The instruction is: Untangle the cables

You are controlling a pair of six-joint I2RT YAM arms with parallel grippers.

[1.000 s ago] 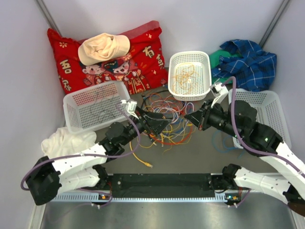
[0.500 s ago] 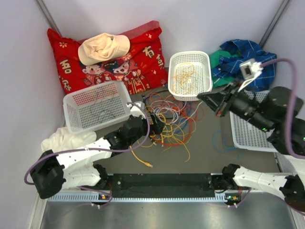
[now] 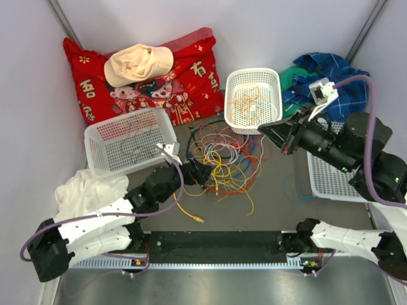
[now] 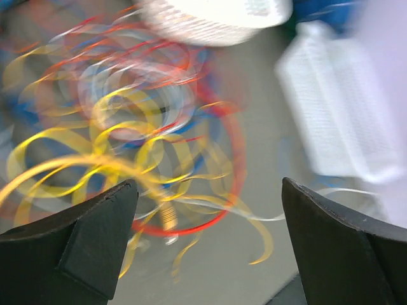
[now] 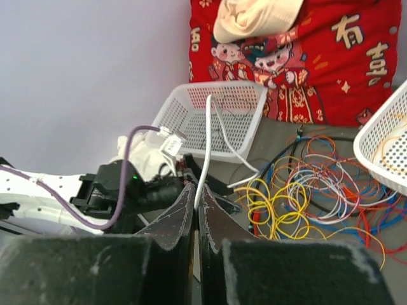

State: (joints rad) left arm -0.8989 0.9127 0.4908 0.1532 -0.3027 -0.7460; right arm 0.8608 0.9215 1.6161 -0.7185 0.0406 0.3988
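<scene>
**Desk:** What sits nearest in the overhead view?

**Photographer:** The two arm bases, along the bottom edge. From the lower left, the left gripper (image 3: 205, 173) reaches the left rim of the cables (image 3: 222, 155). They form a loose tangle of yellow, red, blue and white loops at the centre of the grey table (image 3: 273, 210). One yellow strand (image 3: 199, 219), ending in a plug, trails from the tangle toward the bottom of the frame.

**Desk:** Is that gripper holding anything?

**Photographer:** No. Its wrist view shows the fingers (image 4: 95, 235) spread wide with nothing between them, and the tangle is a blur beyond.

**Desk:** And the other arm?

**Photographer:** At centre right, the right gripper (image 3: 267, 131) points left, just beside the tangle's upper right edge. Its wrist view shows the jaws pinched onto a white cable (image 5: 207, 140). That cable rises from the tips, bends in front of a white basket and drops toward the tangle.

**Desk:** What lies behind?

**Photographer:**
- Centre left: a large white basket (image 3: 127, 143).
- Top centre: a small basket (image 3: 254, 72) holding orange wire.
- Right, partly under the arm: a third basket (image 3: 327, 181).
- Lower left: a white cloth (image 3: 89, 187).
- Upper left: a red pillow (image 3: 191, 76) topped by a cream cloth (image 3: 137, 63).
- Upper right: a blue plaid cloth (image 3: 334, 76).
</scene>
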